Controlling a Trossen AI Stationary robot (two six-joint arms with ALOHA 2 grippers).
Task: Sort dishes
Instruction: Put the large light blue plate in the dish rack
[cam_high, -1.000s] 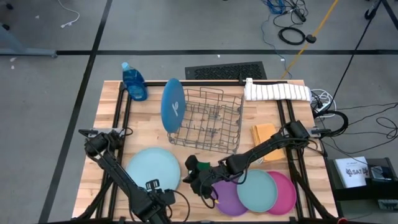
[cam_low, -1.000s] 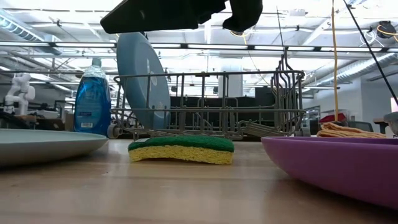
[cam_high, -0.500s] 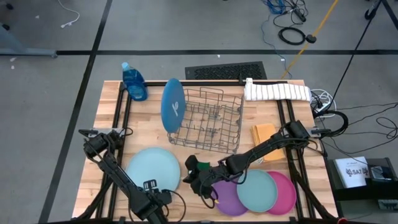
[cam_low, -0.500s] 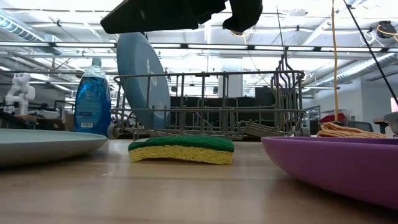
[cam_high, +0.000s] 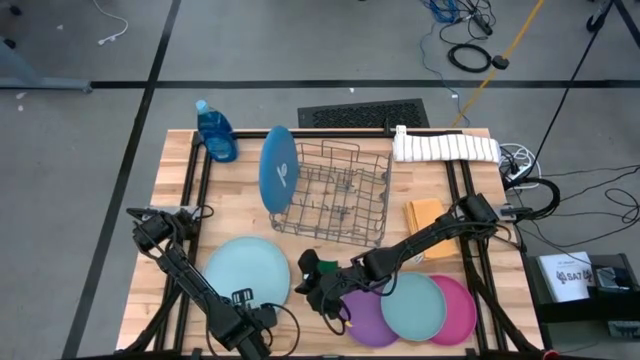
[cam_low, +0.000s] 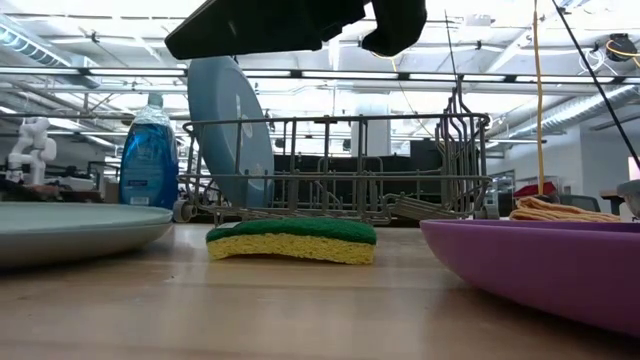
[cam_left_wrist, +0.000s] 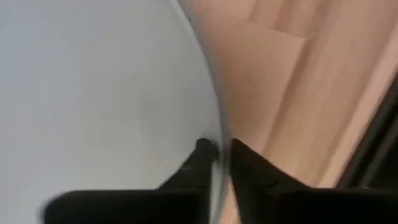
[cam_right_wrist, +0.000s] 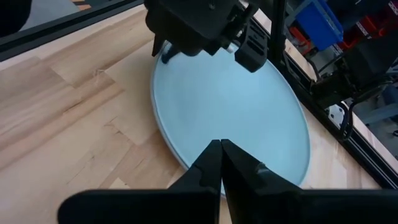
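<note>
The pale-blue plate (cam_high: 245, 268) lies flat on the wood at the near left, with my left gripper (cam_high: 243, 298) shut on its near rim. My right gripper (cam_high: 303, 280) hangs shut and holding nothing above the table, just right of that plate and over the green sponge (cam_low: 292, 240). The deep-blue plate (cam_high: 278, 168) stands on edge in the left end of the wire rack (cam_high: 345, 195). At the near right the purple plate (cam_high: 362, 318), teal plate (cam_high: 415, 305) and pink plate (cam_high: 462, 310) lie overlapping. My left gripper pinches the pale-blue plate's near rim (cam_left_wrist: 219, 127) between its two fingers, one on the plate's top face and one on the outer side of the edge. The fingers come from the table's near side, pointing straight down. The plate lies on the table.
A blue soap bottle (cam_high: 215, 130) stands at the far left corner. A white rolled towel (cam_high: 445, 147) lies at the far right and an orange cloth (cam_high: 428, 215) lies right of the rack. Bare wood shows between the rack and the plates.
My left gripper has shifted slightly at the pale-blue plate's near rim. The plate lies where it was.
</note>
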